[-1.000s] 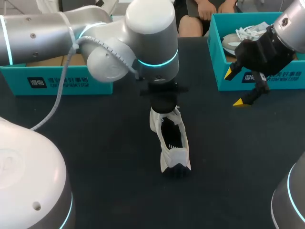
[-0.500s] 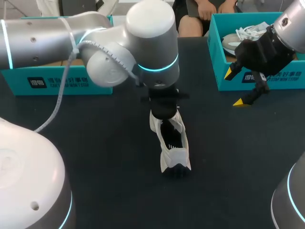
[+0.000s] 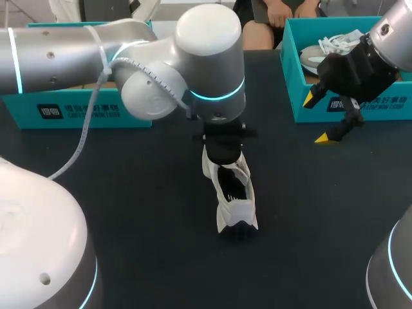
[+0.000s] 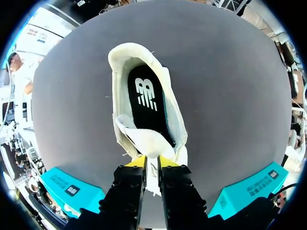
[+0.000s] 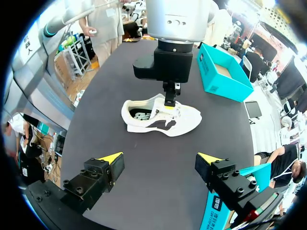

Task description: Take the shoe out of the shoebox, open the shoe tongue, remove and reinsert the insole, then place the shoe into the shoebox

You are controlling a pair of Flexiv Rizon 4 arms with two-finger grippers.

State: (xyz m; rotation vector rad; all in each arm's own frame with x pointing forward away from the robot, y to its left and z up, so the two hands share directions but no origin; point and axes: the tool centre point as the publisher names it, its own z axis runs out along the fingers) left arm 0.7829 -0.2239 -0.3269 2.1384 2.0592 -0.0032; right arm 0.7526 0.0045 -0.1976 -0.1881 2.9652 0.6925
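Two arms: the left one reaches over the middle of the table [image 3: 129, 193]; the right one hangs near the right box [image 3: 360, 106].
Shoe: the shoe [image 3: 233, 196] lies out of any box on the bare table, sole down, heel away from the left wrist, well apart from both boxes.
Left gripper: the left gripper [image 4: 151, 160] is clenched on the tongue [image 4: 144, 141], its yellow tips nearly together with the white flap pinched between them.
Why held so: lifting the tongue by its edge should widen the mouth, so that the insole can be reached.
Insole: the black insole [image 4: 146, 96] sits flat inside the shoe, seemingly not lifted.
Right gripper: the right gripper [image 5: 158, 163] is spread wide and holds nothing; it hovers above the table facing the shoe, likely parked clear of the left arm until the mouth is open.
Boxes: the right box holds a second shoe [image 3: 328, 48]; the left box [image 3: 77, 109] stands behind the left arm, its contents mostly hidden.
Step in hand: opening the tongue, by my judgement; the insole work and the return to a box are not yet done.
Risk: the light shoe may drag or tip with the tongue, since nothing pins it down.
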